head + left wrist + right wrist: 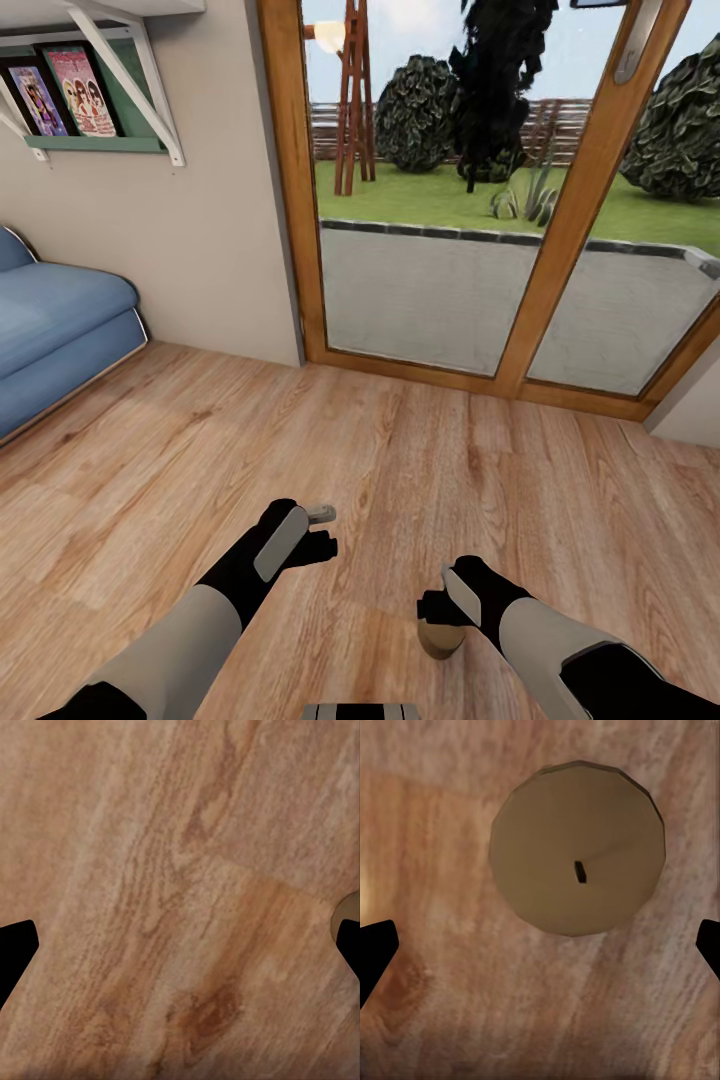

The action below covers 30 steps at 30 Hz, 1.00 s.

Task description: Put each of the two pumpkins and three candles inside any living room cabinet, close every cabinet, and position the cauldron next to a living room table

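One candle [440,641], a squat olive-tan cylinder, stands on the wooden floor just under my right gripper [433,607]. Looking down from the right wrist, I see the candle's [577,859] round top and tiny dark wick. The right gripper [540,952] hangs above it, open, its black fingertips [375,949] wide apart and clear of the candle. My left gripper [322,531] hovers open over bare floor, a short way left of the candle. A sliver of the candle [349,905] shows at the edge of the left wrist view. Pumpkins, cabinet, cauldron and table are out of view.
A wood-framed glass patio door [450,200] fills the wall ahead, with a garden beyond it. A blue sofa [55,330] stands at the left under a wall shelf [90,90] holding picture books. Wooden floor [400,450] stretches between me and the door.
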Tool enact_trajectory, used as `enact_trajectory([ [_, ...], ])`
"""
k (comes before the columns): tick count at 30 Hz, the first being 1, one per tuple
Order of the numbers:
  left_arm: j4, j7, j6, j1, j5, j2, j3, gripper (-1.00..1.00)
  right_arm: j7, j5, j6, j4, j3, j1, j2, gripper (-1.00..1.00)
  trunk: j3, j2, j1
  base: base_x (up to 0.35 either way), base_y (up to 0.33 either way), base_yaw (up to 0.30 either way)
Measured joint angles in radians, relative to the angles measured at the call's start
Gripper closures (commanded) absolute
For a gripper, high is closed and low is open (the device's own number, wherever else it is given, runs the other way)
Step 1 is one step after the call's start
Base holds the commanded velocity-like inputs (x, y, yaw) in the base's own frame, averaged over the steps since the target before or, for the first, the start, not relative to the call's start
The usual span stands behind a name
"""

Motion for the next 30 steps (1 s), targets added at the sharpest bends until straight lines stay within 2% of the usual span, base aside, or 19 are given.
enact_trajectory([
  [7, 0.0, 0.0, 0.0, -0.001, 0.0, -0.001, 0.0, -1.0, -0.001, 0.003, -0.006, 0.0, 0.01, 0.0, 0.0, -1.0, 0.0, 0.0, 0.0, 0.0, 0.0, 0.0],
  [8, 0.0, 0.0, 0.0, 0.0, 0.0, -0.001, 0.0, -1.0, -0.001, 0.003, -0.006, 0.0, 0.032, 0.0, 0.0, -1.0, 0.0, 0.0, 0.0, 0.0, 0.0, 0.0],
  [12, 0.0, 0.0, 0.0, 0.0, 0.0, -0.002, -0.001, -1.0, -0.001, 0.002, -0.007, 0.001, 0.067, 0.0, 0.0, -1.0, 0.0, 0.0, 0.0, 0.0, 0.0, 0.0],
  [30, 0.0, 0.0, 0.0, 0.0, 0.0, -0.003, -0.001, -1.0, 0.002, 0.002, -0.01, 0.001, 0.078, 0.001, 0.0, -1.0, 0.0, 0.0, 0.0, 0.0, 0.0, 0.0],
])
